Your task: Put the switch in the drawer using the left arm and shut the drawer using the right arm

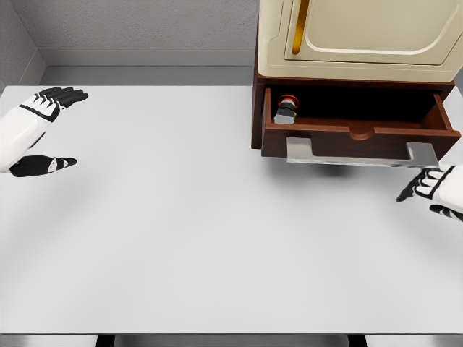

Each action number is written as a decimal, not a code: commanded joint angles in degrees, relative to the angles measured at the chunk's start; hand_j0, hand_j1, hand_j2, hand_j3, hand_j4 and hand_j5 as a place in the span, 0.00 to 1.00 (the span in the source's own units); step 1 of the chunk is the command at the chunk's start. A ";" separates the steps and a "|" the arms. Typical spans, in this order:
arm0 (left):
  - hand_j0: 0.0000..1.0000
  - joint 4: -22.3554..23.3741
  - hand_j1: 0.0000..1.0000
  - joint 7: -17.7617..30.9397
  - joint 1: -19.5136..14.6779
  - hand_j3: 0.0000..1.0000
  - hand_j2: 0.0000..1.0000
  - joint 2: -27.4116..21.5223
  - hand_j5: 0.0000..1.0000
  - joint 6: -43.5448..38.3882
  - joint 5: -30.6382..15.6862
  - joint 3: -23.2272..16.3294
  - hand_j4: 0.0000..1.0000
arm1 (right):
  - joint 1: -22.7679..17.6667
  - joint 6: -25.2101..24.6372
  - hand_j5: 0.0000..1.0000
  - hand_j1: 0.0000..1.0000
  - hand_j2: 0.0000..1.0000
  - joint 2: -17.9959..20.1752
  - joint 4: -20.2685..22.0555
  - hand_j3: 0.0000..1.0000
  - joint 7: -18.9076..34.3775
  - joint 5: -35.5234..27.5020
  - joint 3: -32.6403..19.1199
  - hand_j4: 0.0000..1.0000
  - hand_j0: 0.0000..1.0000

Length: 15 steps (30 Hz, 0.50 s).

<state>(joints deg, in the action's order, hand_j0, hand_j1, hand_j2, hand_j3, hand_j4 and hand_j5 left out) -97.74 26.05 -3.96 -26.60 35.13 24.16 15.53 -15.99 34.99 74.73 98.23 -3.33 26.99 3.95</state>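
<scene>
1. The switch (pixel 286 108) is lying inside the drawer (pixel 359 134), in its left end; judged from this, step 1 of the task is complete.
2. The drawer is standing pulled out from the cabinet (pixel 347 43), so closing is remaining.
3. The left hand (pixel 45 130) is resting far left of the drawer, fingers spread, holding nothing.
4. The right hand (pixel 434 189) is hovering just below the right end of the drawer handle (pixel 362 153), fingers loosely extended, gripping nothing.
5. The desk (pixel 181 231) in front of the drawer is offering open room for a push toward the cabinet; the right hand is sitting near the picture's right edge.
</scene>
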 commanded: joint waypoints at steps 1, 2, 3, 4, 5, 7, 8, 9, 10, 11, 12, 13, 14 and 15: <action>1.00 0.01 1.00 -0.03 0.00 1.00 1.00 -0.03 1.00 -0.13 -0.43 0.03 1.00 | -0.18 0.01 0.68 0.68 0.68 1.99 -0.76 0.68 0.08 -0.36 -0.17 0.68 0.68; 1.00 0.01 1.00 -0.03 0.00 1.00 1.00 -0.03 1.00 -0.13 -0.34 0.03 1.00 | -0.35 0.01 0.67 0.67 0.67 2.26 -0.76 0.67 0.08 -0.36 -0.08 0.67 0.67; 1.00 0.01 1.00 -0.03 0.00 1.00 1.00 -0.03 1.00 -0.13 -0.43 0.03 1.00 | -1.23 0.01 0.67 0.67 0.67 2.26 -0.76 0.67 0.08 -0.36 -0.08 0.67 0.67; 1.00 0.10 1.00 -0.03 0.00 1.00 1.00 -0.03 1.00 -0.13 -0.43 0.03 1.00 | -1.85 0.01 0.67 0.67 0.67 2.26 -0.76 0.67 0.08 -0.27 -0.08 0.67 0.67; 1.00 0.10 1.00 -0.03 0.00 1.00 1.00 -0.03 1.00 -0.13 -0.34 0.03 1.00 | -1.94 0.01 0.66 0.66 0.66 2.26 -0.85 0.66 -0.01 -0.27 -0.08 0.66 0.66; 1.00 0.10 1.00 -0.03 0.00 1.00 1.00 -0.03 1.00 -0.13 -0.34 0.03 1.00 | -1.94 0.01 0.66 0.66 0.66 2.17 -0.67 0.66 0.08 -0.44 -0.25 0.66 0.66; 1.00 0.18 1.00 -0.03 0.00 1.00 1.00 -0.03 1.00 -0.13 -0.34 0.03 1.00 | -1.94 0.01 0.65 0.65 0.65 2.08 -0.32 0.65 0.08 -0.53 -0.43 0.65 0.65; 1.00 0.36 1.00 -0.03 0.00 1.00 1.00 -0.03 1.00 -0.13 -0.34 0.03 1.00 | -1.85 0.01 0.64 0.64 0.64 1.91 0.03 0.64 0.17 -0.53 -0.87 0.64 0.64; 1.00 0.45 1.00 -0.03 0.00 1.00 1.00 -0.03 1.00 -0.13 -0.34 0.12 1.00 | -1.85 0.01 0.64 0.64 0.64 1.73 0.12 0.64 0.08 -0.80 -0.96 0.64 0.64; 1.00 0.45 1.00 -0.03 0.00 1.00 1.00 -0.03 1.00 -0.13 -0.34 0.03 1.00 | -1.85 0.01 0.62 0.62 0.62 1.73 0.21 0.62 -0.01 -0.80 -0.96 0.62 0.62; 1.00 0.54 1.00 -0.03 0.00 1.00 1.00 -0.03 1.00 -0.13 -0.34 0.12 1.00 | -1.85 0.01 0.61 0.61 0.61 1.73 0.12 0.61 0.08 -0.71 -0.96 0.61 0.61; 1.00 0.54 1.00 -0.03 0.00 1.00 1.00 -0.03 1.00 -0.13 -0.34 0.12 1.00 | -1.85 0.01 0.61 0.61 0.61 1.73 0.21 0.61 0.17 -0.80 -0.96 0.61 0.61; 1.00 0.62 1.00 -0.03 -0.09 1.00 1.00 -0.03 1.00 -0.13 -0.34 0.12 1.00 | -1.85 0.01 0.62 0.62 0.62 1.73 0.12 0.62 0.08 -0.80 -0.96 0.62 0.62; 1.00 0.62 1.00 -0.03 0.00 1.00 1.00 -0.03 1.00 -0.13 -0.34 0.12 1.00 | -1.94 0.01 0.62 0.62 0.62 1.64 0.21 0.62 -0.01 -0.80 -0.96 0.62 0.62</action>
<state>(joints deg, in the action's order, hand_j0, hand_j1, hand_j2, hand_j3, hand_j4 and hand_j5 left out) -97.18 26.05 -3.96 -26.60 35.13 24.24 15.61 -17.93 35.00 76.34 98.30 -3.26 26.54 3.08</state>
